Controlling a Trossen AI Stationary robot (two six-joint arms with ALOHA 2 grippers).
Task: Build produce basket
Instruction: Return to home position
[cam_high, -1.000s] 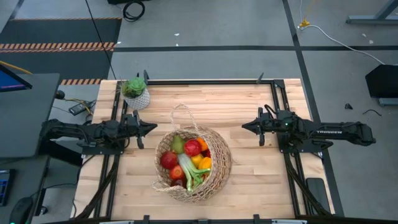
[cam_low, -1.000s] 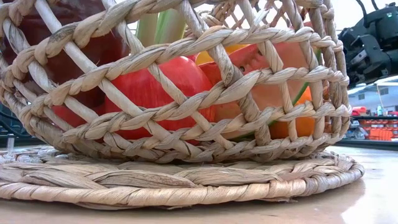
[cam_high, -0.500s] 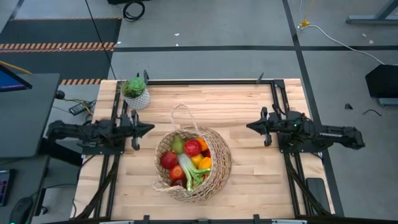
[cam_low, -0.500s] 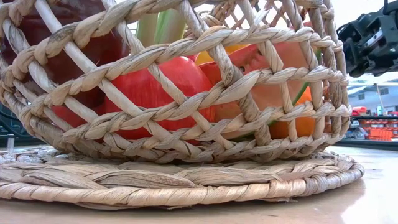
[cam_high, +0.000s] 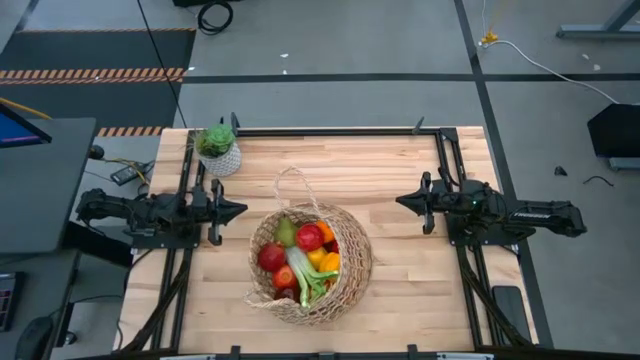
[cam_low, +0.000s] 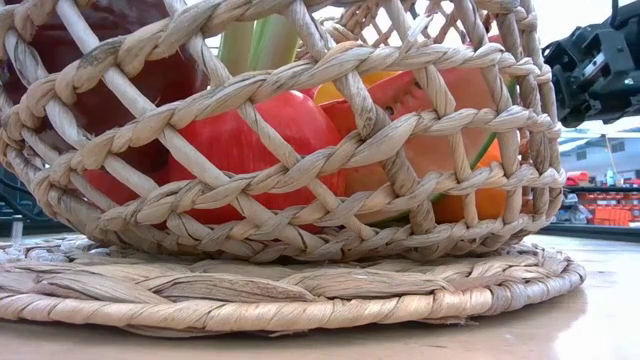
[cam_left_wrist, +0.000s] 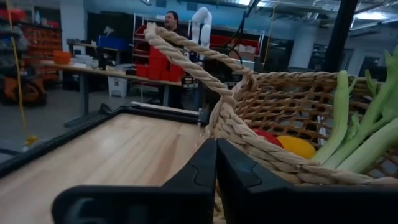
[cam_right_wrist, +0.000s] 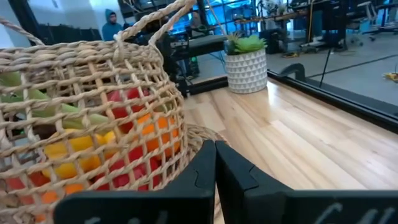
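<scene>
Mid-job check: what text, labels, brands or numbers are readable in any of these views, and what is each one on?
Nothing can be read with confidence.
Right arm: pale lettering along its side, too small to read.
Basket and plant pot: no markings visible.
Room behind the table, wrist views: too blurred to read anything.

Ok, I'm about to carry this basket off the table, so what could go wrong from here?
The leek sticks up past the rim of the basket, so it may slide out if the load tilts. The thin handle looks slight for this heap and might strain. The left pincer and right pincer, both shut, flank the basket; a sideways pull could bump them.
</scene>
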